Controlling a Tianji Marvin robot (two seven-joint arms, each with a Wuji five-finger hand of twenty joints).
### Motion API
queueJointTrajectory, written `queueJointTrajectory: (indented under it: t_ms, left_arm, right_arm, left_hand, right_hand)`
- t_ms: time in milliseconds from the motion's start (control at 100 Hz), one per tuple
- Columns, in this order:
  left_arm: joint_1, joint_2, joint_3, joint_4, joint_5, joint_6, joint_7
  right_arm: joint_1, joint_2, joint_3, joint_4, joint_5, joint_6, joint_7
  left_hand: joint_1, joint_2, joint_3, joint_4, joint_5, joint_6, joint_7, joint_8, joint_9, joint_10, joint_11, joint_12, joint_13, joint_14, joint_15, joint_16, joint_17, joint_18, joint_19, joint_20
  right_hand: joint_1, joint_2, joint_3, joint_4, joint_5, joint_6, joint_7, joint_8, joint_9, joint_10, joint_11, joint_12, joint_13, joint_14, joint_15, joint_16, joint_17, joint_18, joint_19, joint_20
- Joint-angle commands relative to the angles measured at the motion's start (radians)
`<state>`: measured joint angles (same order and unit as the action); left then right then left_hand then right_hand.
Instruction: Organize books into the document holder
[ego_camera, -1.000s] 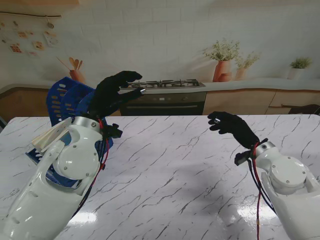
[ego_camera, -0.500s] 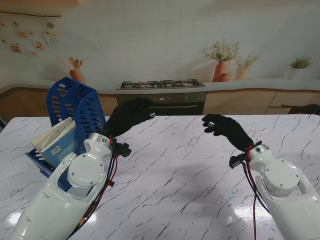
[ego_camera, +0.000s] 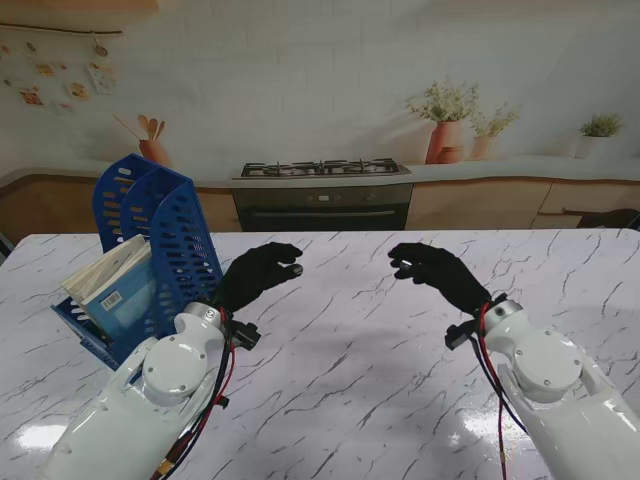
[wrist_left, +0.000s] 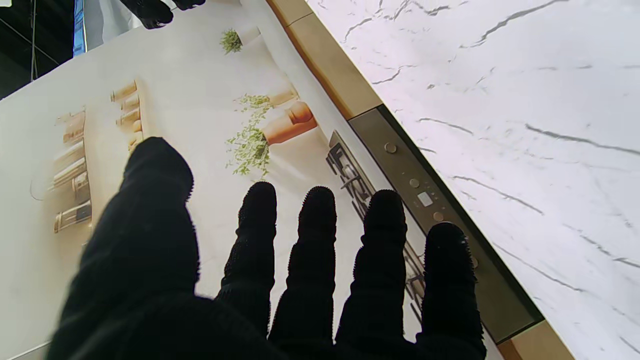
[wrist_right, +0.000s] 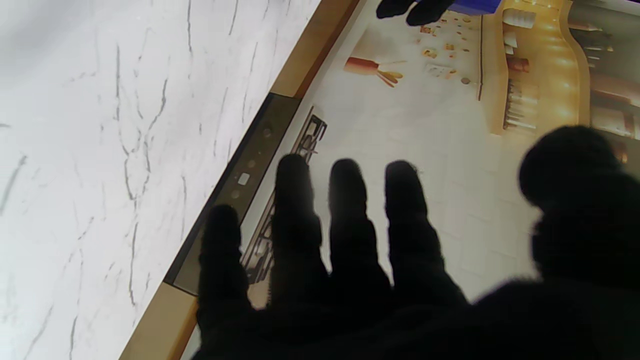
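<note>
1. Nearest me: left hand (ego_camera: 258, 275) and right hand (ego_camera: 432, 272) hover over the marble table (ego_camera: 350, 380), well apart from each other. Both empty w/ fingers (wrist_left: 315, 235) spread and loosely curled, grasping nothing; the wrist views confirm bare palms.
2. Farther, on my left: blue document holder (ego_camera: 175, 240) on the table, tilted back, w/ mesh dividers. Left hand sits near it but not touching.
3. Books (ego_camera: 118, 285) already lean inside the holder's nearer compartment, slanted, spines low. A barcode shows on one cover.
4. Count: 1 holder; at least 2 books, approx. since edges overlap and exact no. is hard to tell. No loose book visible on the table.
5. Handling, my guess: thin paperbacks, light, flexible, w/ slick covers, so they can sag or slide. Best to pinch near the spine, thumb vs. fingers, across the stiff edge.
6. Holder looks like light plastic; a push could shift or tip it, so brace it if reseating books.
</note>
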<state>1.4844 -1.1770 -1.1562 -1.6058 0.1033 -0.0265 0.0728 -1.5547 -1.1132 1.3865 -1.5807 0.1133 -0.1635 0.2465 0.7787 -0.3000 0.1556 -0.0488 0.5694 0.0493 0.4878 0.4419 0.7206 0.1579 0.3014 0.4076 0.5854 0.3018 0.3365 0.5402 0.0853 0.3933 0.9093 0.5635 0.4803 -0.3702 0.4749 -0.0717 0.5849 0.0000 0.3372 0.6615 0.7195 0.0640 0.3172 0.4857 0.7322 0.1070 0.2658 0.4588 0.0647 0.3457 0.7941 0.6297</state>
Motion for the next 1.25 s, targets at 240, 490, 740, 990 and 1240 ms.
queueJointTrajectory:
  t_ms: [240, 490, 740, 990, 1240]
  left_arm:
    - [0.041, -0.003, -0.012, 0.006, 0.02, -0.021, 0.0]
    - [0.052, -0.004, -0.019, 0.022, -0.015, -0.031, -0.009]
    - [0.059, -0.005, -0.021, 0.029, -0.022, -0.032, -0.008]
    - [0.06, -0.005, -0.021, 0.034, -0.025, -0.026, -0.011]
    - [0.051, -0.003, -0.021, 0.05, -0.029, -0.018, -0.026]
  right_arm:
    - [-0.036, -0.011, -0.028, 0.023, 0.001, -0.002, -0.01]
    - [-0.061, -0.009, -0.025, 0.011, -0.009, 0.001, -0.011]
    - [-0.075, -0.005, -0.014, -0.005, -0.026, 0.016, -0.005]
    - [-0.078, -0.002, -0.009, -0.009, -0.025, 0.025, 0.01]
    - [-0.08, 0.001, -0.006, -0.012, -0.02, 0.033, 0.028]
  left_hand:
    - [0.02, 0.032, -0.024, 0.027, 0.005, 0.002, 0.011, -0.007, 0.007, -0.011, 0.026, 0.022, -0.007, -0.009, 0.013, 0.015, -0.02, 0.007, 0.016, -0.005]
    - [0.021, 0.029, -0.023, 0.027, 0.004, 0.004, 0.013, -0.008, 0.014, -0.017, 0.037, 0.032, -0.002, -0.009, 0.022, 0.022, -0.019, 0.006, 0.02, -0.003]
    - [0.021, 0.03, -0.022, 0.027, 0.007, 0.003, 0.014, -0.009, 0.018, -0.021, 0.039, 0.034, -0.001, -0.01, 0.022, 0.023, -0.02, 0.004, 0.02, -0.004]
    - [0.02, 0.029, -0.023, 0.026, 0.004, 0.003, 0.014, -0.01, 0.014, -0.021, 0.036, 0.034, -0.002, -0.012, 0.021, 0.022, -0.024, -0.001, 0.017, -0.005]
    - [0.022, 0.029, -0.022, 0.026, 0.004, 0.005, 0.015, -0.011, 0.012, -0.021, 0.037, 0.034, -0.004, -0.009, 0.022, 0.023, -0.028, -0.003, 0.014, -0.005]
  right_hand:
    - [-0.008, 0.003, -0.012, 0.025, 0.013, -0.004, 0.016, 0.007, 0.018, -0.021, -0.001, -0.012, 0.012, -0.031, -0.013, -0.01, 0.002, 0.119, 0.011, 0.0]
    - [-0.007, 0.004, -0.013, 0.025, 0.015, -0.006, 0.018, 0.008, 0.02, -0.021, 0.003, -0.011, 0.015, -0.032, -0.01, -0.01, 0.001, 0.119, 0.013, -0.002]
    - [-0.007, 0.006, -0.014, 0.026, 0.016, -0.007, 0.019, 0.009, 0.019, -0.02, 0.004, -0.011, 0.015, -0.031, -0.008, -0.009, 0.002, 0.118, 0.017, -0.002]
    - [-0.006, 0.01, -0.015, 0.026, 0.016, -0.009, 0.019, 0.009, 0.017, -0.02, 0.003, -0.012, 0.011, -0.029, -0.008, -0.01, 0.0, 0.117, 0.017, -0.004]
    - [-0.006, 0.012, -0.018, 0.026, 0.015, -0.008, 0.019, 0.009, 0.017, -0.019, 0.002, -0.013, 0.011, -0.03, -0.009, -0.01, -0.001, 0.117, 0.016, -0.007]
